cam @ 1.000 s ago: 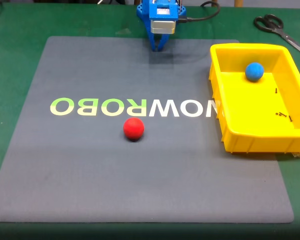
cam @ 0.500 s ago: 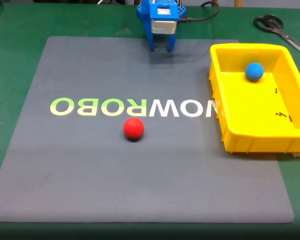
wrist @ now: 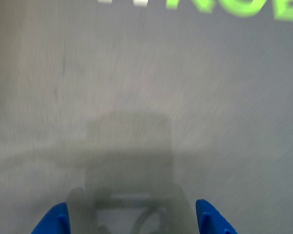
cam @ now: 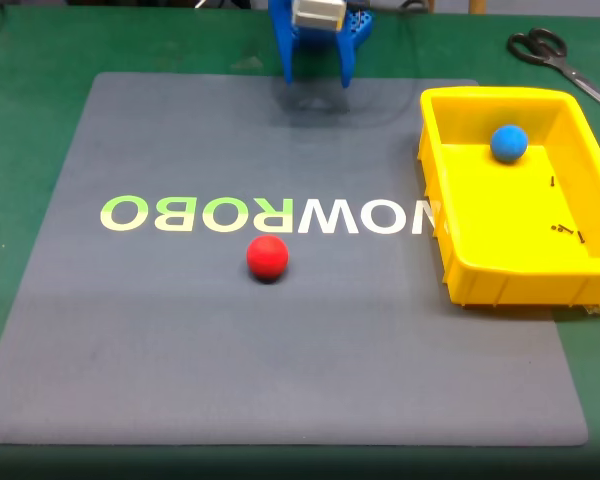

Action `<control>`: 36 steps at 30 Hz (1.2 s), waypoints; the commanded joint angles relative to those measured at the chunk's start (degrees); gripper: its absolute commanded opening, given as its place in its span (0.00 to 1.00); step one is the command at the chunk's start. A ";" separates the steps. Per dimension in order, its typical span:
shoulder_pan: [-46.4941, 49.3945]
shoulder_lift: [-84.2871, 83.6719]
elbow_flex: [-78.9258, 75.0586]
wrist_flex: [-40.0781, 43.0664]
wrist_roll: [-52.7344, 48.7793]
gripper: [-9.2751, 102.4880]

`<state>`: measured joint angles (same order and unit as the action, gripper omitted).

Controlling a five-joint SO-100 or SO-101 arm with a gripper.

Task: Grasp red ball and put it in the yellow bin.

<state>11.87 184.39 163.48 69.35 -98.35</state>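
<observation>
Above the mat's far edge, the pincer [cam: 317, 78] gapes, red ball [cam: 267, 257] apart.

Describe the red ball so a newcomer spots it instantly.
In the fixed view, find the grey mat with upside-down lettering. Just below the lettering, near the mat's middle, sits the red ball. The only other ball is blue and lies inside the yellow bin.

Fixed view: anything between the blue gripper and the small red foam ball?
In the fixed view, no objects: just bare grey mat with the printed lettering crossing between the open blue gripper and the small red foam ball.
</observation>
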 commanded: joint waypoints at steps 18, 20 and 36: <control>3.96 -55.46 -32.61 -28.39 0.00 0.34; 3.96 -60.47 -35.60 -30.32 0.44 0.35; 3.78 -97.65 -68.38 -33.93 3.16 0.34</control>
<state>16.00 89.30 101.69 36.91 -96.33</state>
